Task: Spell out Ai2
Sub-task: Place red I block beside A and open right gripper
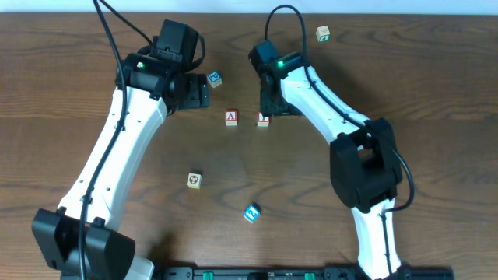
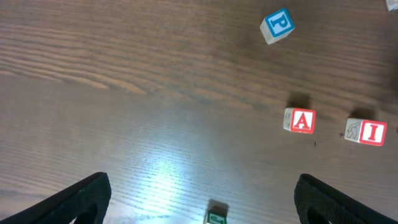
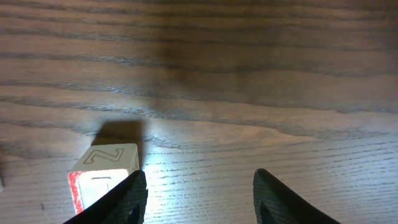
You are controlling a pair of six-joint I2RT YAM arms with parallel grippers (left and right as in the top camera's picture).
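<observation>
Wooden table (image 1: 436, 85); no containers anywhere in view, so nothing to report there. Left arm (image 1: 117, 155) comes in from near left, right arm (image 1: 327, 101) from near right.

Left gripper (image 2: 202, 186) is spread wide and holds nothing, hovering over bare wood left of the letters. Right gripper (image 3: 198, 180) is also spread. The I block (image 1: 263, 119) sits at one side of its jaws, not clamped; can't tell if they touch.

Progress: A block (image 1: 231, 117) and I block sit side by side mid-table, A on the left, with a small gap. Two of three characters look placed; the 2 is still left.

Loose blocks:
- P block (image 1: 214, 78), far of A.
- Tan block (image 1: 194, 180), near left.
- Blue block (image 1: 251, 212), near.
- Green block (image 1: 323, 33), far right.

Faces too small to tell which carries the 2.
</observation>
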